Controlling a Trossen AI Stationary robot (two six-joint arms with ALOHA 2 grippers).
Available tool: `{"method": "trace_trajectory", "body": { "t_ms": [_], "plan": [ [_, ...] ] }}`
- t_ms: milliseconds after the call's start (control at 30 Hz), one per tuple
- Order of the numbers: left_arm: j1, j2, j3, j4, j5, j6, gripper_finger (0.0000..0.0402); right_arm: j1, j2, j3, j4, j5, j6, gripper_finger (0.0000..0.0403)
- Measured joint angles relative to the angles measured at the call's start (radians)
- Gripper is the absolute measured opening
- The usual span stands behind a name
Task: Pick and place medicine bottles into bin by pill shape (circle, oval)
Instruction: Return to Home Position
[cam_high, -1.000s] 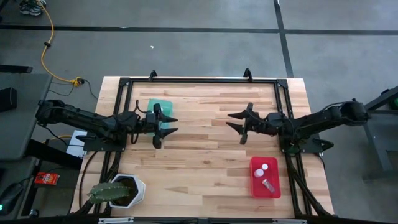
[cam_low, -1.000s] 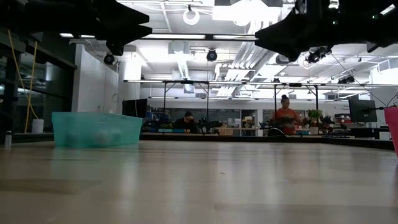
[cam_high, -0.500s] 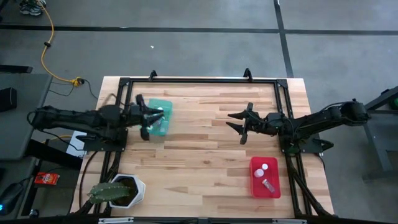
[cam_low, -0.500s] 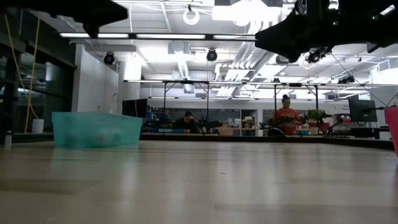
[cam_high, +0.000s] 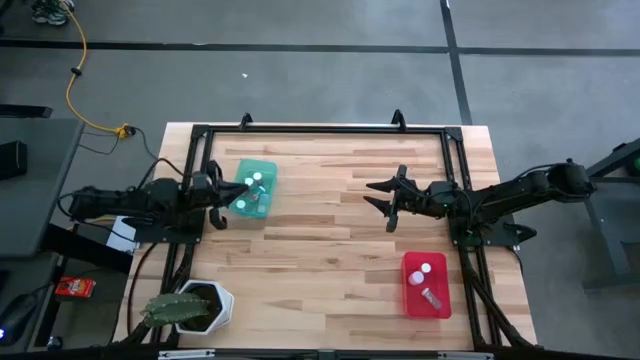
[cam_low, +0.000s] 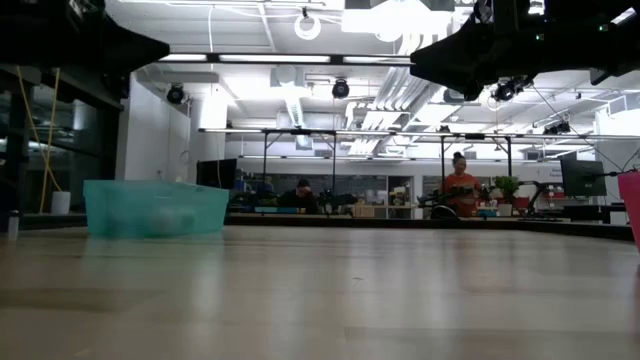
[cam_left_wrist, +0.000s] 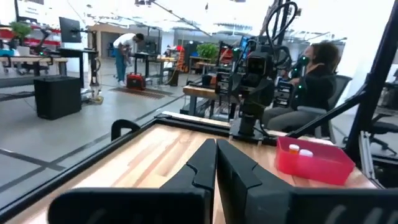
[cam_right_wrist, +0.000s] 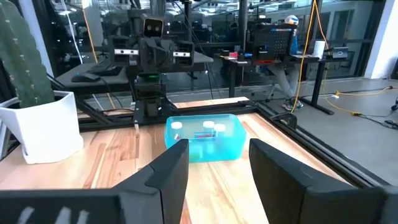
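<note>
Medicine bottles with white caps lie in two bins. Several sit in the teal bin (cam_high: 252, 188), which also shows in the right wrist view (cam_right_wrist: 205, 138) and the low view (cam_low: 155, 208). Three more lie in the red bin (cam_high: 427, 286), also seen in the left wrist view (cam_left_wrist: 311, 162). My left gripper (cam_high: 221, 195) is shut and empty, hovering just left of the teal bin; its fingers meet in its wrist view (cam_left_wrist: 215, 163). My right gripper (cam_high: 384, 200) stands open and empty over the table's middle, its fingers apart in its wrist view (cam_right_wrist: 217, 158).
A white hexagonal pot with a green cactus (cam_high: 185, 308) stands at the near left corner. A black frame (cam_high: 320, 130) runs along the table's far edge and sides. Bare wood lies between the two bins. People work at benches in the room beyond.
My left gripper has drawn back from above the teal bin toward the table's left edge and has shut its fingers on nothing. The bin's inside, with its bottles, now shows uncovered. My right arm has kept still.
</note>
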Motion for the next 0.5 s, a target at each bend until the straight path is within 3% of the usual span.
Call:
{"method": "trace_trajectory", "body": {
  "t_ms": [300, 500],
  "plan": [
    [0.000, -0.082, -0.128, 0.003, -0.008, -0.077, 0.0000, 0.000, -0.001, 0.000, 0.000, 0.000, 0.044, 0.0161],
    [0.000, -0.098, -0.129, -0.006, -0.013, -0.089, 0.0000, 0.000, -0.064, 0.001, -0.065, 0.000, 0.051, 0.0161]
  ]
}}
